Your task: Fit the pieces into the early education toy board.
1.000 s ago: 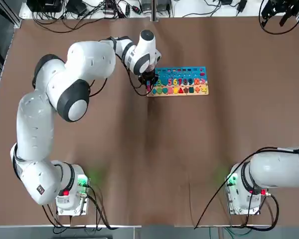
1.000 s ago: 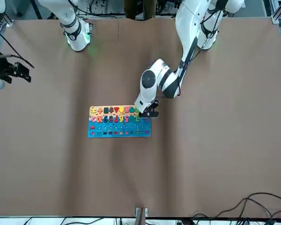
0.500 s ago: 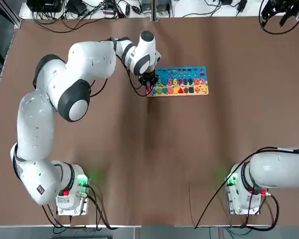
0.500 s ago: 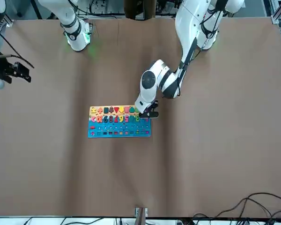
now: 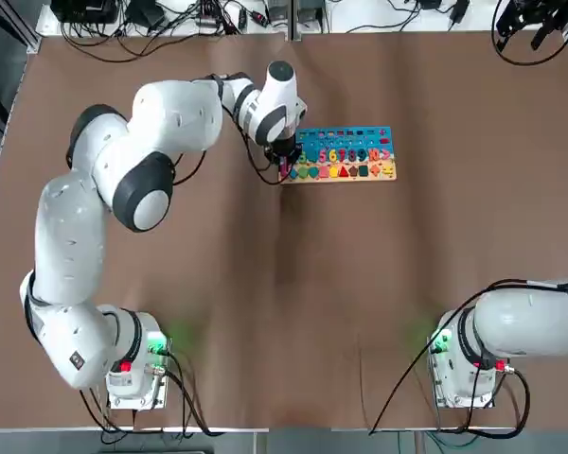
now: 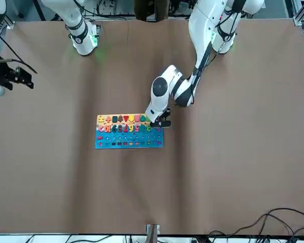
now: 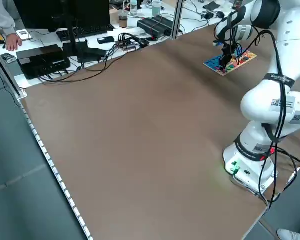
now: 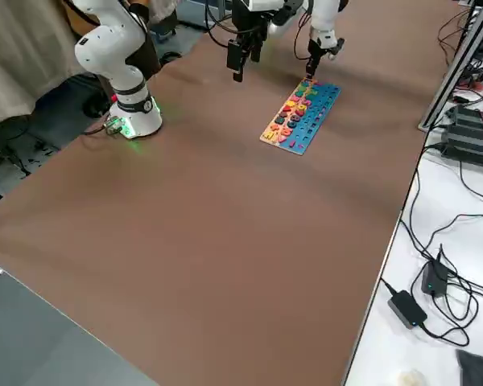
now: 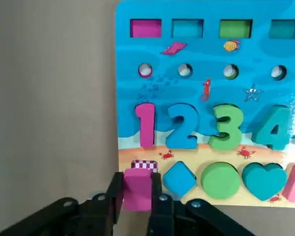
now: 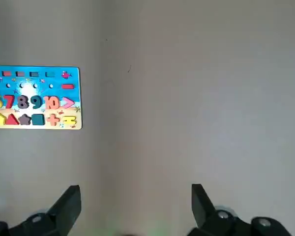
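The early education toy board (image 5: 348,138) lies flat at the far middle of the table, with a blue upper part and a pale lower edge (image 9: 201,157) holding coloured numbers and shapes. My left gripper (image 5: 284,168) stands at the board's left end, shut on a pink square piece (image 9: 137,184). The piece is held over the pale edge, right by a checkered recess (image 9: 144,164) beside the blue diamond. Other pieces sit in their slots (image 6: 122,128). My right gripper (image 10: 135,201) is open and empty, high up and far off to the board's right (image 5: 540,21).
Brown table surface (image 5: 293,303) stretches bare around the board. Cables and black boxes (image 7: 45,57) lie beyond the table's far edge, where a person's hand (image 7: 11,42) rests. More cables and an adapter (image 8: 435,277) run along the white side strip.
Hardly anything differs. The left wrist has shifted very slightly above the board's left end, still gripping the pink piece. The right arm has stayed still.
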You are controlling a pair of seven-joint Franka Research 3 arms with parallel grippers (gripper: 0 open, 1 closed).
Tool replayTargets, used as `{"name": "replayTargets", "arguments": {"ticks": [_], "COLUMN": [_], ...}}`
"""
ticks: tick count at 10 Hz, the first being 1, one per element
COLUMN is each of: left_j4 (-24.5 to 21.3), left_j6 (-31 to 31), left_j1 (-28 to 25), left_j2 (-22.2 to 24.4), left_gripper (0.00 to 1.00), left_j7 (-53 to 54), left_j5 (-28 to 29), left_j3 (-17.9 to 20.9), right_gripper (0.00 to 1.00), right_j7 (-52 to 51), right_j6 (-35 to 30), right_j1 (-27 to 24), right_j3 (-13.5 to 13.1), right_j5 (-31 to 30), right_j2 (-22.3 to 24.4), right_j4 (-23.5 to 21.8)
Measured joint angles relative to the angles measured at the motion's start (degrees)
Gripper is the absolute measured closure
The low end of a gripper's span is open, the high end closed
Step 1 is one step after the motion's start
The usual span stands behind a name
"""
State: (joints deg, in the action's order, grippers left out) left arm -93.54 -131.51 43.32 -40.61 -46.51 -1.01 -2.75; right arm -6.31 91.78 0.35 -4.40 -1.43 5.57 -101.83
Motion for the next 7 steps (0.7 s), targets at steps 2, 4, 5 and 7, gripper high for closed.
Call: {"name": "replayTargets", "arguments": {"ticks": [2, 4, 5, 7], "left_j4": [0.34, 0.51, 0.6, 1.04], "left_j6": [-0.02, -0.03, -0.03, -0.06], "left_j1": [0.18, 0.24, 0.24, 0.24], "left_j2": [-0.53, -0.64, -0.68, -0.94], "left_gripper": [0.74, 0.74, 0.74, 0.74], "left_j7": [0.0, 0.01, 0.01, 0.05], "left_j5": [0.0, 0.0, 0.0, 0.0], "left_j3": [0.0, 0.0, 0.0, 0.0], "right_gripper": [0.01, 0.01, 0.01, 0.01], "right_j7": [0.0, 0.0, 0.0, 0.0], "right_j6": [0.0, 0.0, 0.0, 0.0], "right_j1": [0.0, 0.0, 0.0, 0.0], "right_j3": [0.0, 0.0, 0.0, 0.0], "right_j5": [0.0, 0.0, 0.0, 0.0], "right_j2": [0.0, 0.0, 0.0, 0.0], "right_j4": [0.0, 0.0, 0.0, 0.0]}}
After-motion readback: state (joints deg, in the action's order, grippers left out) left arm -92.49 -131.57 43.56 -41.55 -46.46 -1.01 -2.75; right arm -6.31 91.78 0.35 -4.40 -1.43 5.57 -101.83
